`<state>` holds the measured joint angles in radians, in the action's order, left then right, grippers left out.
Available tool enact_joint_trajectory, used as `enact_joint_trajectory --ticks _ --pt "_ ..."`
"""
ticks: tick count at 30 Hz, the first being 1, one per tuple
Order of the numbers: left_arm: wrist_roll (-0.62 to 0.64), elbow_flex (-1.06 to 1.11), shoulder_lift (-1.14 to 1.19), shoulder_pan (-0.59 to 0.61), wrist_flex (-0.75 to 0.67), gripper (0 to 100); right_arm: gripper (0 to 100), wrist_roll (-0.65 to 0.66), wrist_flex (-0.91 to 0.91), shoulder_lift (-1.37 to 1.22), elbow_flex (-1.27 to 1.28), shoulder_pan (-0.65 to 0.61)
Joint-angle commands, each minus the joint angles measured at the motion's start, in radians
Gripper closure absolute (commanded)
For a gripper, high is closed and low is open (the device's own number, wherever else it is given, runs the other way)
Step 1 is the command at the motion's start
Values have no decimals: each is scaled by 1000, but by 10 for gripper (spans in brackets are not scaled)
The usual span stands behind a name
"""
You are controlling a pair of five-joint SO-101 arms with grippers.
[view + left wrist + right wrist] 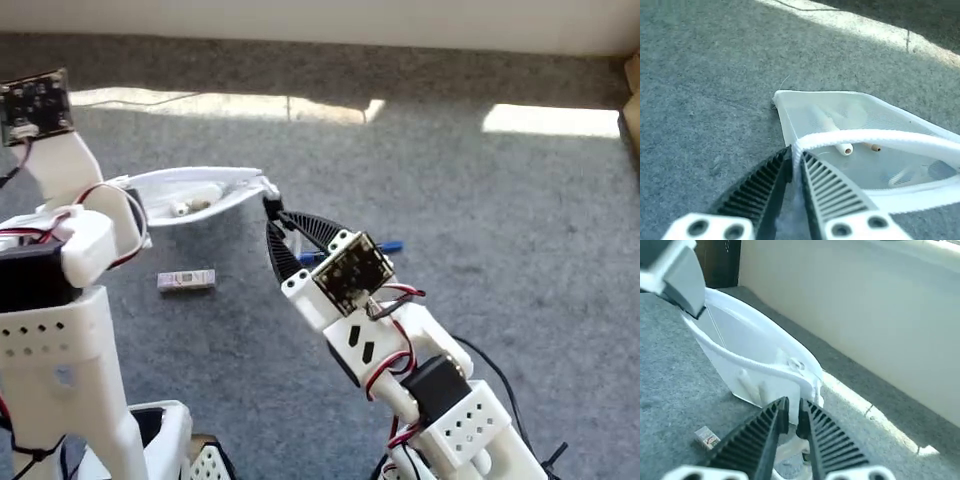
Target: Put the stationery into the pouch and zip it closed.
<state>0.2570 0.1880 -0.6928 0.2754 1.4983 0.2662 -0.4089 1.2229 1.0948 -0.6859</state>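
Firmly, the left gripper [795, 154] is clenched on the white rim of the pouch [875, 117], whose mouth is open, with pale pens [832, 135] inside. The right gripper [792, 410] is open at the pouch's opposite end. Near the pouch, outside it, a small packet [186, 280] lies on the grey surface [480, 260].

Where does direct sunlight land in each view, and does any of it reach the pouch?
High view: sunlit strips on the carpet along the wall, short of the pouch. Left wrist view: a lit band beyond it. Right wrist view: a bright patch past it, at the wall's foot.
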Motion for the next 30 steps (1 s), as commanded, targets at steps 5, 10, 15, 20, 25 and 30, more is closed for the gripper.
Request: enact_joint_trajectory --ticks 5,10,15,20,25,30 --pt "-2 -41 -7 148 -8 993 964 23 -163 -130 -189 35" --pt "-2 -41 -7 216 -8 993 964 86 -268 -251 -280 65" --pt "0 -36 -7 252 -8 993 964 92 -363 -372 -377 68" --pt "0 -35 -7 252 -8 993 964 94 -429 -504 -460 68" --pt "0 -33 -7 254 -3 993 964 101 -469 -662 -538 68" --pt "0 -18 -7 254 -8 993 964 212 -507 -839 -616 68"
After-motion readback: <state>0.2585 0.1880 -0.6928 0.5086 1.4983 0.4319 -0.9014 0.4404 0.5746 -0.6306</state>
